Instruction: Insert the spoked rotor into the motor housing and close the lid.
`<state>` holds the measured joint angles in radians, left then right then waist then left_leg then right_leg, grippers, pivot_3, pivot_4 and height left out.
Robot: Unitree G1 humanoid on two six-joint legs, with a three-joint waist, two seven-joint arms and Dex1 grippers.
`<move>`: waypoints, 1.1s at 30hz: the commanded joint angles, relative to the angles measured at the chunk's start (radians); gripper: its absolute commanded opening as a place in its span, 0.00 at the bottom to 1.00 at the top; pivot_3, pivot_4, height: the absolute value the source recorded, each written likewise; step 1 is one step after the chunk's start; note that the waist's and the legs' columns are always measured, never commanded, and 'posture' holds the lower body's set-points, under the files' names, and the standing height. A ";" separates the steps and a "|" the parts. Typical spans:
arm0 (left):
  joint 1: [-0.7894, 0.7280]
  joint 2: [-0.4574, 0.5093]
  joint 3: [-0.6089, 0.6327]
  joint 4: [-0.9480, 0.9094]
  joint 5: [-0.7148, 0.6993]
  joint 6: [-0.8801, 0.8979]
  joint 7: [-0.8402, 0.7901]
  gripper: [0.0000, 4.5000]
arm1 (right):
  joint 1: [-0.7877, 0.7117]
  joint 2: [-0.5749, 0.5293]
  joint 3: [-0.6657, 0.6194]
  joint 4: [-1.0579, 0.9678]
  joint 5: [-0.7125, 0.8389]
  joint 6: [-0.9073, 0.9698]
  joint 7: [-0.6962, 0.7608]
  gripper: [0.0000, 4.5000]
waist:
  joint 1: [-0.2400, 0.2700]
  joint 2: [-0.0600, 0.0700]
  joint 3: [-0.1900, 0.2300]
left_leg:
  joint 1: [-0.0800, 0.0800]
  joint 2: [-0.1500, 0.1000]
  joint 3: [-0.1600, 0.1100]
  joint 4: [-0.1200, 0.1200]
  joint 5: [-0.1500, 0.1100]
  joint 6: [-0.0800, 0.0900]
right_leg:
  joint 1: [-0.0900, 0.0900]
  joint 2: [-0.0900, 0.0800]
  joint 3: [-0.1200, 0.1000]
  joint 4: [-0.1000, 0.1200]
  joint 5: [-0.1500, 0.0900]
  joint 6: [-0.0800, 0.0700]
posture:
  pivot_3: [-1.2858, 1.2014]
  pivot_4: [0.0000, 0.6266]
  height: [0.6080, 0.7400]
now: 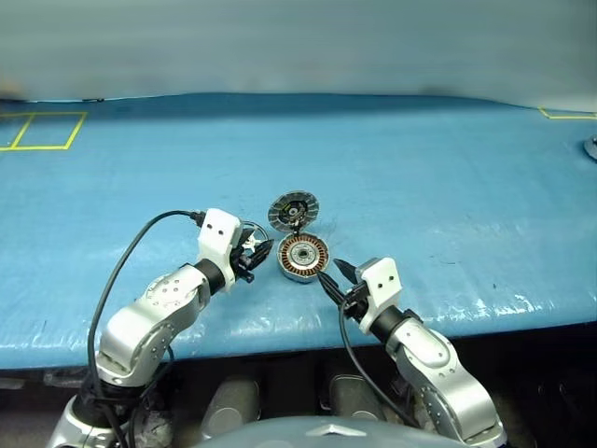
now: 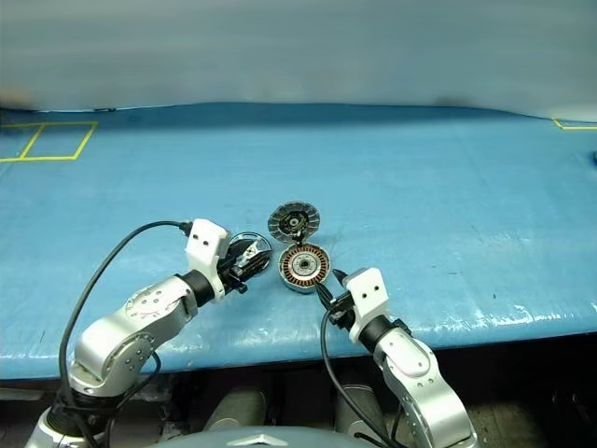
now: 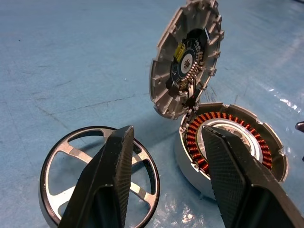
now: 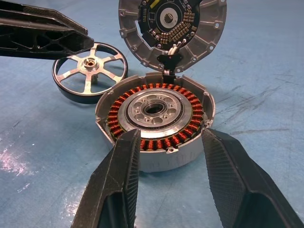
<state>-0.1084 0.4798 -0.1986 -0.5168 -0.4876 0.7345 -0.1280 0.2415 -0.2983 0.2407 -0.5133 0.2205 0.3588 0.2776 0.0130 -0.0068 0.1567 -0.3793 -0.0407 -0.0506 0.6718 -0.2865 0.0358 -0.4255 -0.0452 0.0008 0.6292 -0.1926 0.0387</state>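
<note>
nearest the robot, the right gripper (image 4: 168, 183) is seen with its jaws parted and grasping nothing, one finger on each side of the near wall of the motor housing (image 4: 154, 121) without clear contact. the housing rests on the blue table (image 1: 448, 187), its copper windings and silver centre exposed. just beside it, on the robot's left, the spoked rotor (image 4: 90, 72) lies flat on the table, not yet inserted. the left gripper (image 3: 166, 185) is held over the rotor with its jaws spread and nothing grasped between them. behind the housing the lid (image 4: 172, 29) stands open on its hinge, its dark inner face turned toward the robot. the rotor is judged to be light, stiff and smooth-rimmed, so slipping is likely if it is pinched at the edge alone; a hold across the rim, or on a spoke near the hub, is judged safer. the lid's inner parts look delicate, so its plain outer face is better pushed.
</note>
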 commanded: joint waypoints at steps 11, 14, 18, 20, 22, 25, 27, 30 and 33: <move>-0.020 -0.070 -0.046 -0.009 0.243 0.096 0.079 0.57 | -0.006 0.023 -0.007 -0.023 -0.016 0.013 0.009 0.47 | 0.000 0.000 0.000 | 0.000 0.000 0.000 0.000 0.000 0.000 | 0.000 0.000 0.000 0.000 0.000 0.001 | 0.52 0.24 1.00; -0.023 -0.082 -0.062 0.008 0.288 0.104 0.080 0.57 | -0.006 0.027 -0.007 -0.023 -0.019 0.015 0.009 0.47 | 0.000 0.000 0.000 | 0.000 0.000 0.000 0.000 0.000 0.000 | 0.000 0.000 0.000 0.000 0.001 0.001 | 0.52 0.24 1.00; -0.026 -0.122 -0.044 0.030 0.317 0.118 0.087 0.57 | -0.004 0.030 -0.008 -0.024 -0.021 0.019 0.009 0.47 | 0.000 0.000 0.000 | 0.000 0.000 0.000 0.000 0.001 -0.001 | 0.000 0.000 0.000 0.000 0.001 0.001 | 0.52 0.24 1.00; -0.024 -0.135 -0.034 0.035 0.322 0.130 0.085 0.57 | -0.003 0.032 -0.010 -0.026 -0.021 0.020 0.008 0.47 | 0.000 0.000 0.000 | 0.000 0.000 0.000 0.000 0.001 -0.001 | 0.000 0.000 0.000 0.000 0.001 0.001 | 0.52 0.24 1.00; -0.022 -0.131 -0.041 0.042 0.339 0.141 0.072 0.57 | -0.001 0.034 -0.011 -0.026 -0.020 0.020 0.008 0.47 | 0.000 0.000 0.000 | 0.000 0.000 0.000 0.000 0.001 -0.001 | 0.000 0.000 0.000 0.000 0.001 0.001 | 0.52 0.24 1.00; -0.018 -0.127 -0.045 0.057 0.358 0.156 0.062 0.57 | -0.006 0.036 -0.007 -0.026 -0.022 0.020 0.008 0.47 | 0.000 0.000 0.000 | 0.000 0.000 0.000 0.000 0.001 -0.001 | 0.000 0.000 0.000 0.001 0.001 0.001 | 0.52 0.24 1.00; -0.015 -0.133 -0.038 0.062 0.366 0.168 0.059 0.57 | -0.009 0.038 -0.006 -0.026 -0.022 0.023 0.009 0.47 | 0.000 0.000 0.000 | 0.000 0.000 0.000 0.000 0.001 -0.001 | 0.000 0.000 0.000 0.001 0.001 0.001 | 0.52 0.24 1.00; -0.005 -0.153 -0.015 0.065 0.360 0.189 0.053 0.57 | -0.009 0.038 -0.008 -0.028 -0.020 0.024 0.011 0.47 | 0.000 0.000 -0.001 | 0.000 0.000 0.000 0.001 0.001 -0.001 | 0.000 0.000 0.000 0.001 0.001 0.001 | 0.52 0.24 1.00; 0.001 -0.164 0.000 0.068 0.357 0.195 0.037 0.57 | -0.010 0.037 -0.009 -0.029 -0.020 0.026 0.011 0.47 | -0.001 0.000 -0.001 | 0.001 0.000 0.000 0.001 0.001 -0.001 | 0.000 0.000 0.000 0.001 0.001 0.001 | 0.52 0.24 1.00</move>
<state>-0.1201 0.3148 -0.2075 -0.4581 -0.1300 0.9131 -0.0801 0.2385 -0.2654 0.2368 -0.5132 0.1993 0.3835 0.2839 0.0124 -0.0067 0.1559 -0.3785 -0.0404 -0.0508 0.6730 -0.2856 0.0346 -0.4251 -0.0457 0.0003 0.6308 -0.1917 0.0398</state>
